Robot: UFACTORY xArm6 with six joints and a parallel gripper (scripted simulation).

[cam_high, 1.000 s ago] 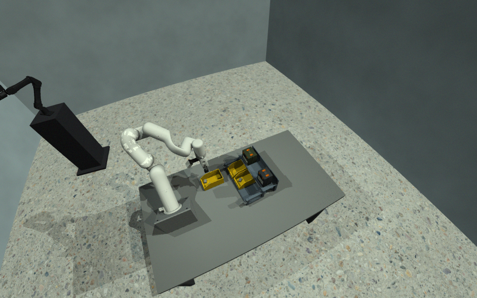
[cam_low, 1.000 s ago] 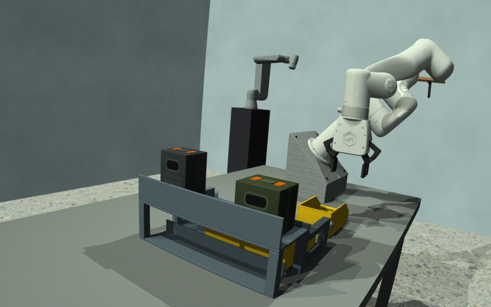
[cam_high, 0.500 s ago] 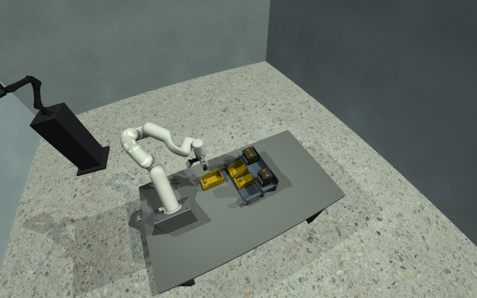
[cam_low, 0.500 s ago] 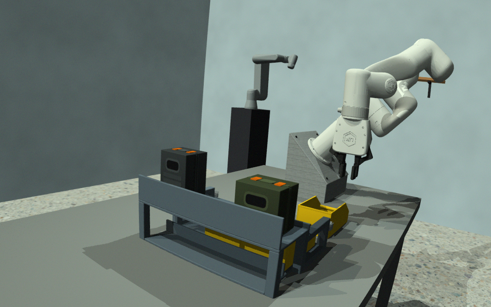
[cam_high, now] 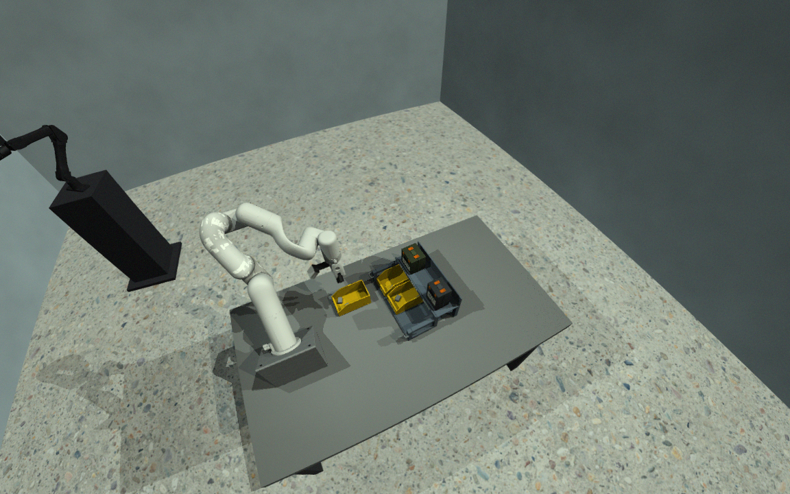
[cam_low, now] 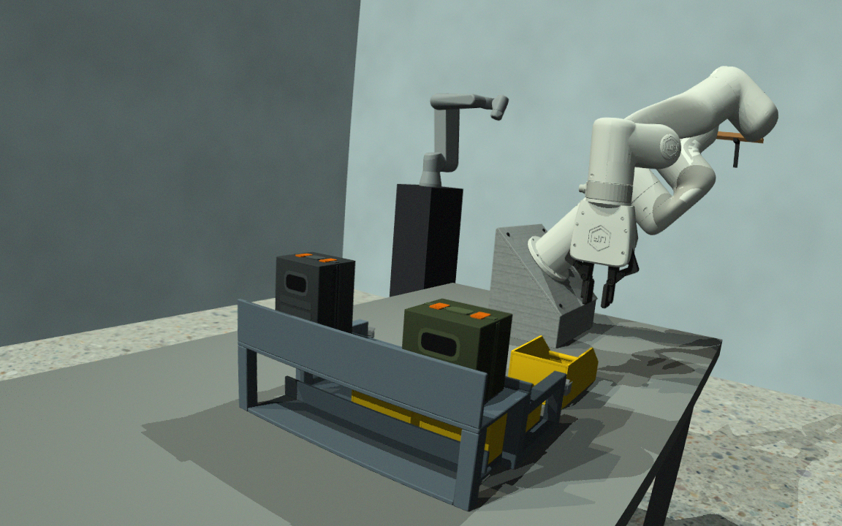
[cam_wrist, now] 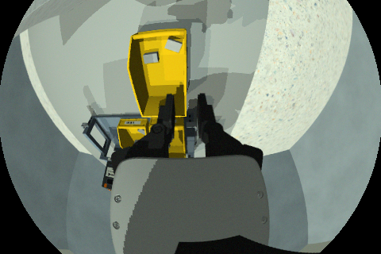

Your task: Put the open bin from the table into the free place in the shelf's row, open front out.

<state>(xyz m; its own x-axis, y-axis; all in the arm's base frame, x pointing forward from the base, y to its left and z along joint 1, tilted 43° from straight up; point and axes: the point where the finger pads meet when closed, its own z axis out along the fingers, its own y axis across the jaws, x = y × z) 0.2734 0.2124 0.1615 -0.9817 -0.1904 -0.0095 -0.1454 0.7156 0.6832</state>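
Observation:
The yellow open bin (cam_high: 358, 302) (cam_low: 528, 367) (cam_wrist: 171, 71) stands level on the table, its low open front toward the arm's base. Two small grey parts show in it in the wrist view. My gripper (cam_low: 596, 302) (cam_wrist: 186, 103) is partly open and empty, pointing down above the bin's rear part. In the wrist view one finger is over the bin's inside and the other outside its right side wall. Two yellow bins stand side by side on the blue-grey shelf (cam_high: 417, 322) (cam_low: 358, 351). The free place is at the row's near end in the top view.
A green box (cam_high: 413, 260) (cam_low: 457, 353) and a black box (cam_high: 439, 294) (cam_low: 314, 294) stand on the shelf's upper board, behind the row. The shelf has raised end frames. The arm's grey base block (cam_high: 293, 366) stands on the table on the bin's front side.

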